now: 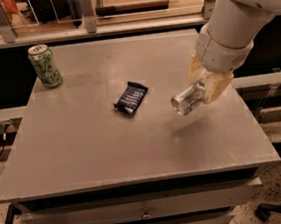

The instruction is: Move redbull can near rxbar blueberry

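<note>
The gripper is seen over the right side of the grey table. It is closed around the redbull can. The can is held between the two pale fingers, which are pressed on its sides.

The redbull can is tipped over on its side, and its round silver end is pointed to the left and toward the front. It seems to be lifted a little off the table, and a soft shadow is seen on the table below it. The big white arm is stretched down to the gripper from the top right corner.

The rxbar blueberry is laid flat near the middle of the table, turned at a slant. It is to the left of the redbull can. The two are near each other but are not touching, and bare table is seen between them.

A green can is stood upright at the far left corner of the table, well apart from the bar and the gripper. A drawer is seen under the table top.
</note>
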`<state>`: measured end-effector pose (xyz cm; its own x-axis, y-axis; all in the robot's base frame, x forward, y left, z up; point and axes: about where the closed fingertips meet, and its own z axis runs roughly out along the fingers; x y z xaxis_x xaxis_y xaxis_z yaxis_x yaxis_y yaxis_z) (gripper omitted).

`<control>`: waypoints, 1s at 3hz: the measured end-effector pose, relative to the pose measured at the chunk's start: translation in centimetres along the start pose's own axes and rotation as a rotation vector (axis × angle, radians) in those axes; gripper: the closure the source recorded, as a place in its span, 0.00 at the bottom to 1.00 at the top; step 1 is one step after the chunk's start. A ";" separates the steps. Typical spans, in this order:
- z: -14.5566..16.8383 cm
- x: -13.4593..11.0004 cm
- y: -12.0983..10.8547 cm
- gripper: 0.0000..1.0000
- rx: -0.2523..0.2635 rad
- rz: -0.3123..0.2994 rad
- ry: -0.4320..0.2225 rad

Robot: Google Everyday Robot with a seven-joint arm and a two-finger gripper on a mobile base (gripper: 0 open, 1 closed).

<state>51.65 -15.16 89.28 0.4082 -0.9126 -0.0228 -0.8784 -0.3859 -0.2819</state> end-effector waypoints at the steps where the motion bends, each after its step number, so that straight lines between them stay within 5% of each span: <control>1: 0.0 -0.5 -3.8 1.00 0.061 -0.055 -0.004; 3: 1.9 -1.2 -7.9 1.00 0.210 -0.227 -0.152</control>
<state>58.58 -10.75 89.75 0.6337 -0.7699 -0.0752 -0.6971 -0.5261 -0.4871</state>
